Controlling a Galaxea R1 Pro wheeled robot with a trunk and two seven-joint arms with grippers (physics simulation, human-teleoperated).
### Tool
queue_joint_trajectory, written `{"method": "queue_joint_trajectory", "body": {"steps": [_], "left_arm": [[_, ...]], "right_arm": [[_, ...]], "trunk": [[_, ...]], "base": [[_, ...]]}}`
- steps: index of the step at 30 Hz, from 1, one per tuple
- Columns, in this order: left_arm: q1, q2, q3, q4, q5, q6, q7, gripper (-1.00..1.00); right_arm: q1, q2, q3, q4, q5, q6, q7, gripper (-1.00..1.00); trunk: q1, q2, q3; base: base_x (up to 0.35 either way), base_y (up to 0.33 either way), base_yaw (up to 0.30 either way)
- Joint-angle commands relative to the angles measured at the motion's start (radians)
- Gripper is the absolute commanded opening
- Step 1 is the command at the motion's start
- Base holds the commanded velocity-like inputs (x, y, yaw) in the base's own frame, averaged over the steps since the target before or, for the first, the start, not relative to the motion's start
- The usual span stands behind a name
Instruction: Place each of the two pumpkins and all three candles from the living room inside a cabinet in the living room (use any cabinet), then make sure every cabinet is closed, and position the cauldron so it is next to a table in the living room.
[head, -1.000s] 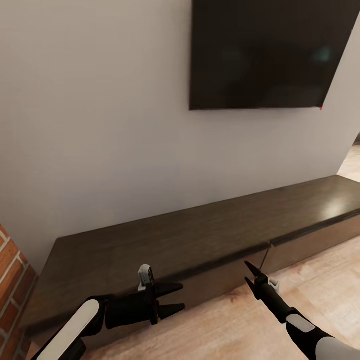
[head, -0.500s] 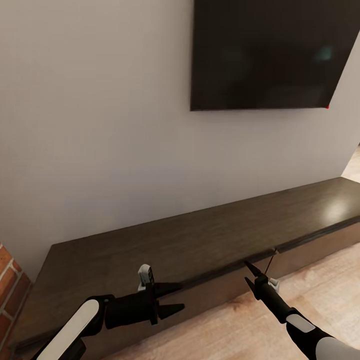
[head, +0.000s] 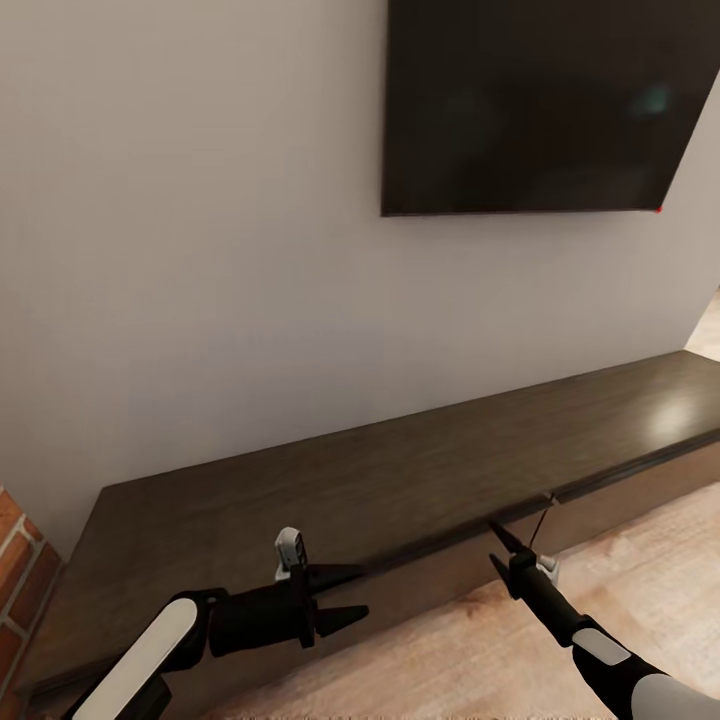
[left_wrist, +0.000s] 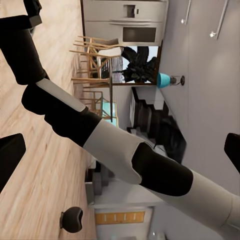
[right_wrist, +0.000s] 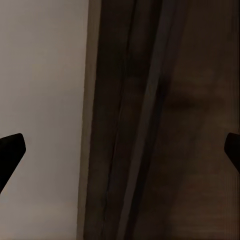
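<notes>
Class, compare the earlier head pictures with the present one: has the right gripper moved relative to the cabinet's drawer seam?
Yes, slightly. The right gripper, open, now sits farther left of the seam of the cabinet, though much of the shift is camera motion.

Setting: home living room. Wall TV (head: 530, 105) at 1 o'clock above long dark-wood cabinet (head: 400, 480); wood-plank floor (head: 560, 640), brick fireplace edge (head: 20, 570) at 8 o'clock.

Cabinet (head: 400, 480): top surface left bare; drawer fronts shut flush below its edge; passage behind blocked by wall (head: 200, 250); open floor (head: 560, 640) offered in front
</notes>
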Motion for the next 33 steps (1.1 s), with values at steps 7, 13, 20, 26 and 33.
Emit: {"method": "queue_joint_trajectory", "body": {"steps": [7,13,20,26,33], "left_arm": [[-0.001,0.0,-0.003,0.0,-0.006,0.0,-0.009,1.0],[-0.001,0.0,-0.003,0.0,-0.006,0.0,-0.009,1.0],[-0.001,-0.001,-0.003,0.0,-0.006,0.0,-0.009,1.0],[-0.001,-0.001,-0.003,0.0,-0.006,0.0,-0.009,1.0],[-0.001,-0.001,-0.003,0.0,-0.006,0.0,-0.009,1.0]], "right_arm": [[-0.001,-0.002,0.008,0.0,-0.008,0.031,0.067,1.0],[-0.001,-0.002,0.008,0.0,-0.008,0.051,0.085,1.0],[-0.001,-0.002,0.009,0.0,-0.008,0.053,0.116,1.0],[-0.001,-0.002,0.01,0.0,-0.008,0.053,0.128,1.0],[-0.001,-0.002,0.011,-0.001,-0.008,0.053,0.13,1.0]], "trunk": [[0.003,-0.002,-0.028],[0.006,-0.003,-0.051],[0.009,-0.005,-0.078],[0.01,-0.006,-0.09],[0.01,-0.006,-0.09]], "base": [[0.0,0.0,0.0],[0.0,0.0,0.0],[0.0,0.0,0.0],[0.0,0.0,0.0],[0.0,0.0,0.0]]}}
